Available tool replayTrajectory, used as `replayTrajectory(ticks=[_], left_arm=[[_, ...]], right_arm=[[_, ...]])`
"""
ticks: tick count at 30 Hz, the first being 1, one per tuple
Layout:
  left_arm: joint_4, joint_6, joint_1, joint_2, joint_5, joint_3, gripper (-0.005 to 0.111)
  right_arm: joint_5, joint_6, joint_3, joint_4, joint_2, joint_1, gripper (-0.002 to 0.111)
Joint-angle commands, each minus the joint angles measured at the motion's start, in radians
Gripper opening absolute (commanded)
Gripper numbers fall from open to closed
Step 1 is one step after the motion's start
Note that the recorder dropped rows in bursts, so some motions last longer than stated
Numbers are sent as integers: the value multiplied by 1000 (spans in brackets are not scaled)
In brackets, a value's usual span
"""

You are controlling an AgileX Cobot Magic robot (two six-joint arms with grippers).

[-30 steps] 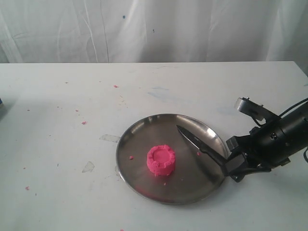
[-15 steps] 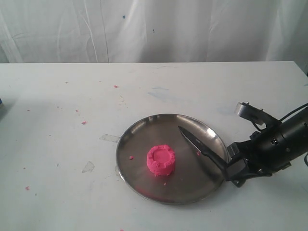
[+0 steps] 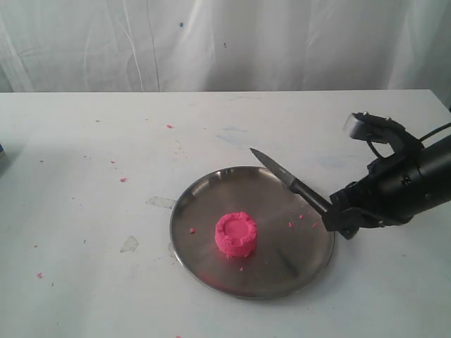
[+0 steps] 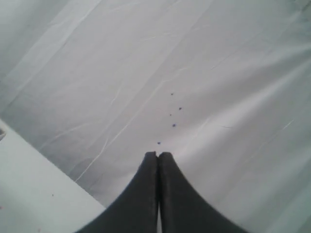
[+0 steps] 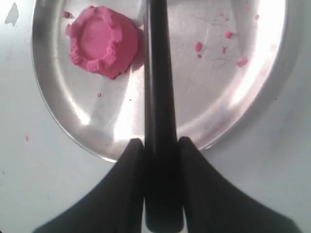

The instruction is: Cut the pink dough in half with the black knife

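The black knife (image 3: 287, 182) is up now: a second ago its blade lay low across the steel plate (image 3: 204, 264), and now the tip is raised, pointing up and away over the plate's far rim. The right tool (image 3: 330, 213) has lifted with it and sits just off the plate's right edge.

In the right wrist view, that tool (image 5: 163, 145) has both fingers (image 5: 127, 180) pressed against the knife's handle (image 5: 160, 116), one on each side, clamped tight on it.

One knife, one plate, one lump of pink dough (image 3: 236, 234). The dough is a single whole puck with a dimpled top, sitting a little left of the plate's middle, uncut, and well apart from the blade. From the wrist camera the dough (image 5: 101, 41) shows just beside the handle's line, not touching.

A few pink crumbs (image 5: 198, 46) dot the plate on the knife side, and more speckle the white worktop (image 3: 84, 211).

The left tool (image 4: 158, 156) appears only in its own camera, its two black fingers pressed together with nothing between them, facing the white curtain (image 4: 218, 73).
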Motion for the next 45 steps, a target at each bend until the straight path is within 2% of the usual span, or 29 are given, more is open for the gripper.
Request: replayTrajectory(ticks=[1, 3, 6, 10, 12, 15, 18, 20, 25, 28, 32, 41, 45], left_arm=[[327, -64, -5, 1, 2, -76, 0], [587, -91, -5, 38, 33, -117, 0], [830, -143, -5, 127, 35, -153, 0], [860, -135, -7, 295, 34, -168, 0], [950, -72, -7, 392, 12, -168, 0], [1116, -12, -7, 555, -141, -173, 0], [1235, -12, -7, 730, -352, -213, 0], [1301, -12, -8, 842, -377, -252, 0], [1354, -12, -72, 1106, -316, -331, 0], [1426, -6, -130, 1234, -405, -371, 0], [1434, 38, -203, 1369, -538, -430, 0], [1432, 72, -287, 1610, -544, -553, 0], [1432, 65, -316, 1710, -607, -603, 0]], right_arm=[[-71, 18, -2, -105, -50, 74, 0], [-126, 108, -2, -200, -76, 117, 0], [-169, 264, -2, -374, -117, 182, 0], [-174, 447, -2, -583, -182, 269, 0], [-172, 536, -2, -690, -219, 324, 0], [-172, 636, -2, -808, -264, 398, 0], [-160, 656, -2, -836, -291, 435, 0], [-158, 658, -2, -834, -298, 445, 0], [-179, 660, 0, -813, -296, 445, 0], [-177, 656, 0, -728, -296, 445, 0], [-177, 633, 0, -687, -281, 445, 0], [-232, 615, 2, -687, -173, 445, 0], [-302, 624, 2, -686, -122, 445, 0]])
